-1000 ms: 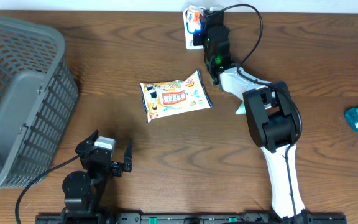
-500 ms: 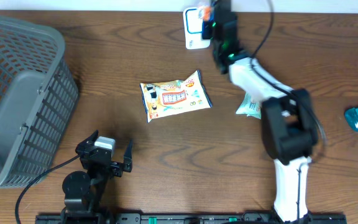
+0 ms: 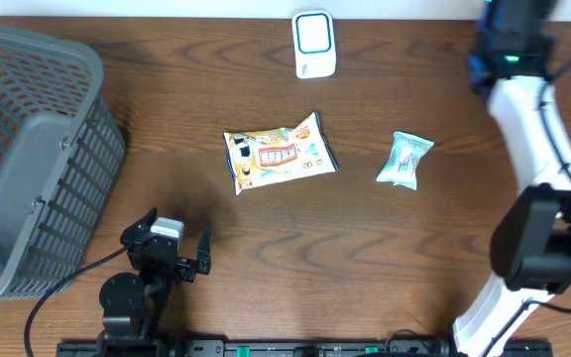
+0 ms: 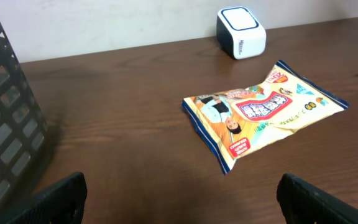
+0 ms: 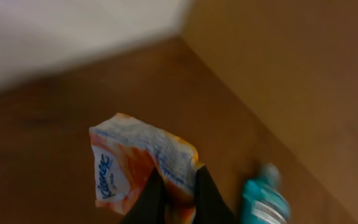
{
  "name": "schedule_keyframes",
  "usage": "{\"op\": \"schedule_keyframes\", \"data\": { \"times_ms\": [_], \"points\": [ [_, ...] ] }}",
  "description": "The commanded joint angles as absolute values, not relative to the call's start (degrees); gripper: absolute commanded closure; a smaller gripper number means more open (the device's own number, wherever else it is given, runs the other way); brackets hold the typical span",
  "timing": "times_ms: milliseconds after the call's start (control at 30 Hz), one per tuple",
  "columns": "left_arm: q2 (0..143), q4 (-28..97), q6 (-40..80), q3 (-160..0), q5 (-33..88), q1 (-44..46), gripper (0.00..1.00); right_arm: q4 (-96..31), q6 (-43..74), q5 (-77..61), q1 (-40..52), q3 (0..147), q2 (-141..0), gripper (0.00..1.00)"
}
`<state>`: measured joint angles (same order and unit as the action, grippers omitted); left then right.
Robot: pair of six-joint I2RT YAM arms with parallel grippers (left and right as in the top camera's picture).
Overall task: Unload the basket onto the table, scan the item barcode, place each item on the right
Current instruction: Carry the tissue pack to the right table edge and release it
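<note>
Right pincer (image 5: 178,194) clamped on tissue pack (image 5: 126,165), pack jutting out ahead of it; left pincer (image 4: 188,200) wide apart.

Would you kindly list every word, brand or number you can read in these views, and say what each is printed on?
"Kleenex": on the orange-and-white tissue pack, right wrist view.
Snack bag: colourful printing and a red banner, too small to read.
Scanner: small grey mark on its side, too small to read.
Teal bottle: label blurred, unreadable.
Green packet: no legible text.
</note>
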<state>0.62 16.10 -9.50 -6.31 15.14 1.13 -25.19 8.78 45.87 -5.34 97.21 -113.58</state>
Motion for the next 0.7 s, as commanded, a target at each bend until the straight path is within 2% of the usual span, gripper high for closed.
{"op": "schedule_keyframes", "data": {
  "times_ms": [0,167,400,467,500,533,567,600,667],
  "points": [
    [0.3,17.3,-10.5,-5.4,15.9,0.8,0.02,-28.3,15.4,43.5,-12.3,96.6,-117.2,0.99],
    [0.3,17.3,-10.5,-5.4,15.9,0.8,0.02,-30.3,16.7,34.9,-20.7,96.6,-123.0,0.99],
    [0.3,17.3,-10.5,-5.4,15.9,0.8,0.02,-30.7,16.7,31.9,-26.1,96.6,-128.0,0.98],
    [0.3,17.3,-10.5,-5.4,15.9,0.8,0.02,-30.9,16.5,32.0,-26.8,96.6,-128.2,0.91],
    [0.3,17.3,-10.5,-5.4,15.9,0.8,0.02,-31.1,15.6,32.2,-27.0,96.6,-128.0,0.83],
    [0.3,17.3,-10.5,-5.4,15.9,0.8,0.02,-31.1,14.2,32.2,-27.1,96.7,-127.4,0.72],
    [0.3,17.3,-10.5,-5.4,15.9,0.8,0.02,-31.0,12.3,32.2,-27.0,96.7,-126.6,0.53],
    [0.3,17.3,-10.5,-5.4,15.9,0.8,0.02,-30.8,10.6,32.2,-27.0,96.7,-125.3,0.02],
    [0.3,17.3,-10.5,-5.4,15.9,0.8,0.02,-30.6,10.7,31.8,-26.7,96.7,-122.4,0.01]
  ]
}}
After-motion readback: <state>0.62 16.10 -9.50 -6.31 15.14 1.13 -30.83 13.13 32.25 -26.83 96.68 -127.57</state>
